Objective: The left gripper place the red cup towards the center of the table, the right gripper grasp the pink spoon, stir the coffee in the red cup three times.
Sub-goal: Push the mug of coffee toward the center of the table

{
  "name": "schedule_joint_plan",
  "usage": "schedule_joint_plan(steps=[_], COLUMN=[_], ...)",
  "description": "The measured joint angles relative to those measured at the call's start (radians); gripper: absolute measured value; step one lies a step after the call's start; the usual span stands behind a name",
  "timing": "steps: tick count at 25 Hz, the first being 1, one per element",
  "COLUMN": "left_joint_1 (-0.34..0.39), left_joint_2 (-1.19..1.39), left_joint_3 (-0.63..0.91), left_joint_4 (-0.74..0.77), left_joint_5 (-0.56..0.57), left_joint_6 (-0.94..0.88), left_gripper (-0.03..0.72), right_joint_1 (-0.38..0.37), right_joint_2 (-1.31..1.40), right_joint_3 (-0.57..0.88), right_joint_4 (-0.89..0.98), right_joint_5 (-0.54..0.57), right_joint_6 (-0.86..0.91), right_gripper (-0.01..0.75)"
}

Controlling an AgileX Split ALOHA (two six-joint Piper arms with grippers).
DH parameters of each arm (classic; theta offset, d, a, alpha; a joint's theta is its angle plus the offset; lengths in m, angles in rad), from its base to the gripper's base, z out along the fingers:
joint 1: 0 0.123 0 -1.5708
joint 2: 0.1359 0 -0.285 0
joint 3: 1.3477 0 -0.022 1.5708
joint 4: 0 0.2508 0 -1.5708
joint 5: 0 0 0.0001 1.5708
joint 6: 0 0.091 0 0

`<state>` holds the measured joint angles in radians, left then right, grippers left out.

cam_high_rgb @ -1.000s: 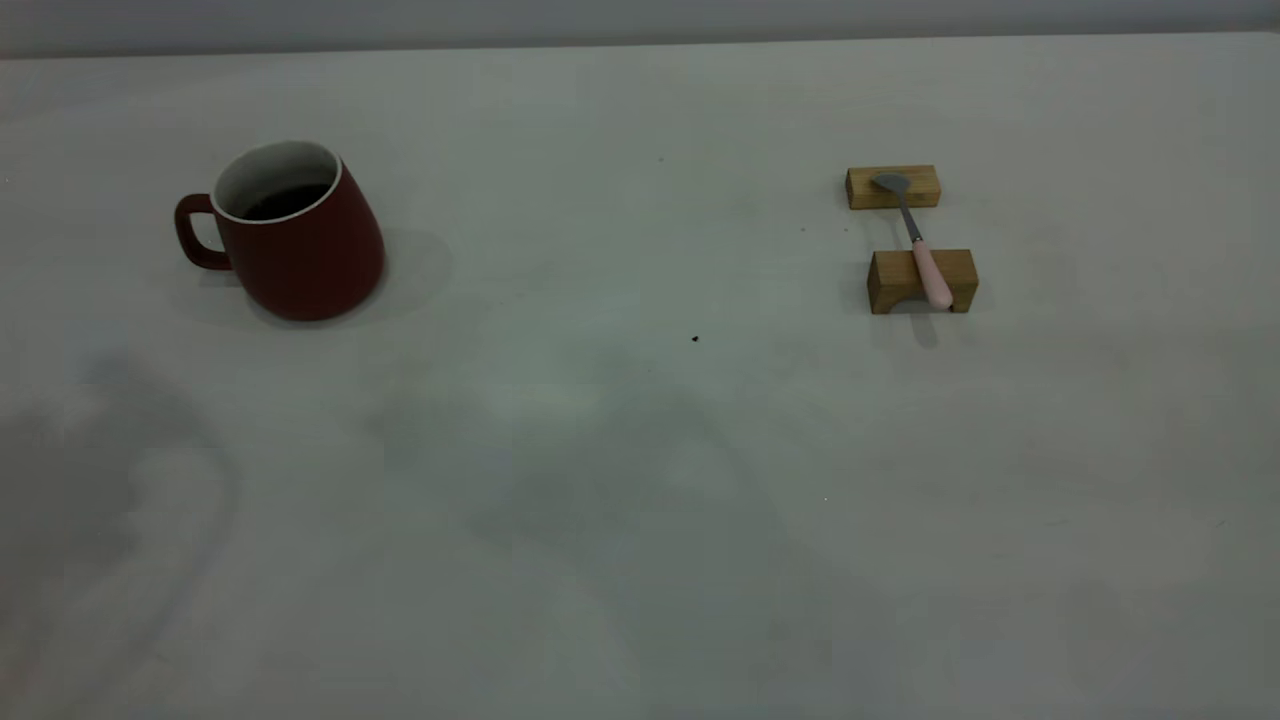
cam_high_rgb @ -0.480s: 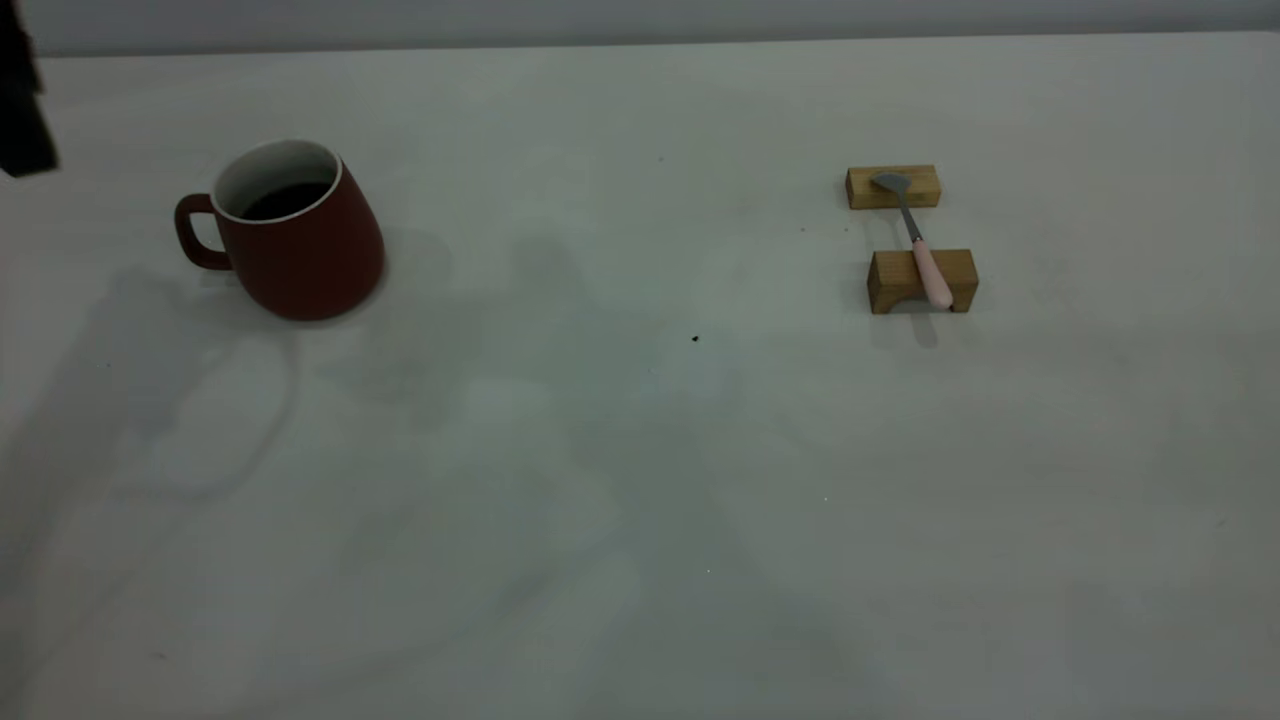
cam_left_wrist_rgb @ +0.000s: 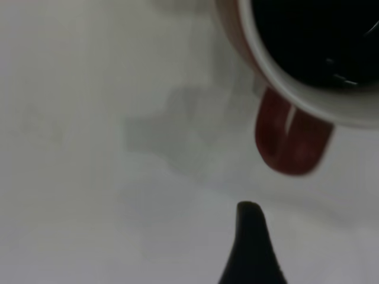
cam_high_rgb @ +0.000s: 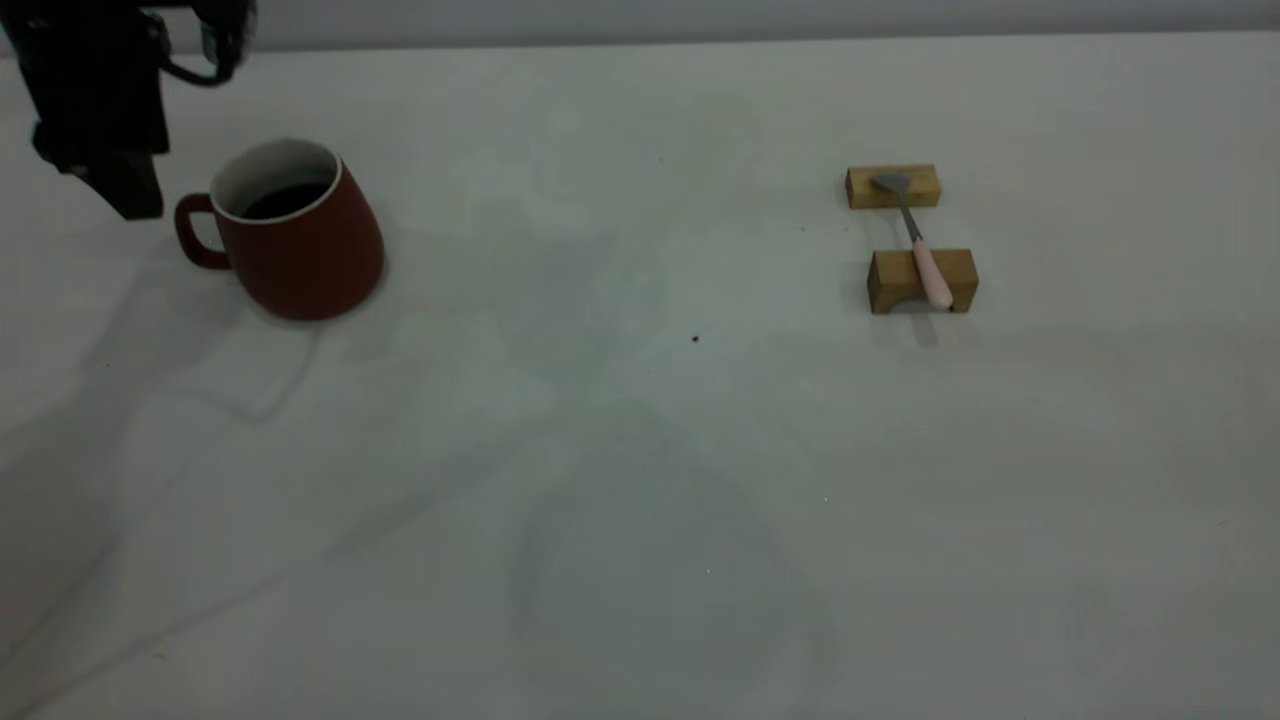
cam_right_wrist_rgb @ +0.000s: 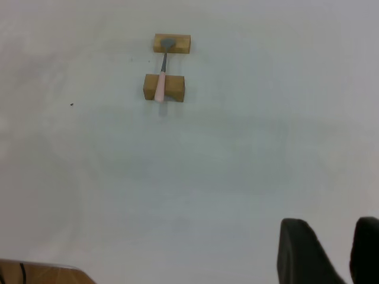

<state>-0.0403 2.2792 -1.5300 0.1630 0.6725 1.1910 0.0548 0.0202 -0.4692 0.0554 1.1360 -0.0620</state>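
Left gripper beside red cup handle

Off-white table with red cup and, well apart, two wooden blocks.

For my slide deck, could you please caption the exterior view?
Left tool beside red cup handle; pink spoon untouched across two wooden blocks.

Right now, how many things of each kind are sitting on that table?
Red cup with coffee: 1
Pink spoon: 1
Wooden blocks holding the spoon up: 2
Total: 4
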Motion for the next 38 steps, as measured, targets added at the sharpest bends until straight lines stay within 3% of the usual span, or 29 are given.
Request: schedule_joint_plan(steps=[6, 13, 24, 38], left_joint_1=[-0.002, -0.012, -0.056, -0.257], left_joint_2=[0.066, 0.098, 0.111, 0.115], left_joint_3=[-0.034, -0.037, -0.046, -0.054], left_joint_4=[-0.001, -0.002, 0.007, 0.005], left_joint_5=[-0.041, -0.07, -0.057, -0.06], left_joint_6=[0.068, 0.085, 0.069, -0.027], left_gripper=[0.605, 0.543, 0.241, 0.237], right_joint_1=[0.0, 0.0, 0.0, 0.0], right_joint_2=[0.0, 0.0, 0.0, 0.0], right_joint_3=[0.0, 0.0, 0.0, 0.0], right_joint_4=[0.0, 0.0, 0.0, 0.0], right_joint_5=[0.0, 0.0, 0.0, 0.0], right_joint_6=[0.0, 0.0, 0.0, 0.0], right_gripper=[0.239, 0.239, 0.239, 0.239])
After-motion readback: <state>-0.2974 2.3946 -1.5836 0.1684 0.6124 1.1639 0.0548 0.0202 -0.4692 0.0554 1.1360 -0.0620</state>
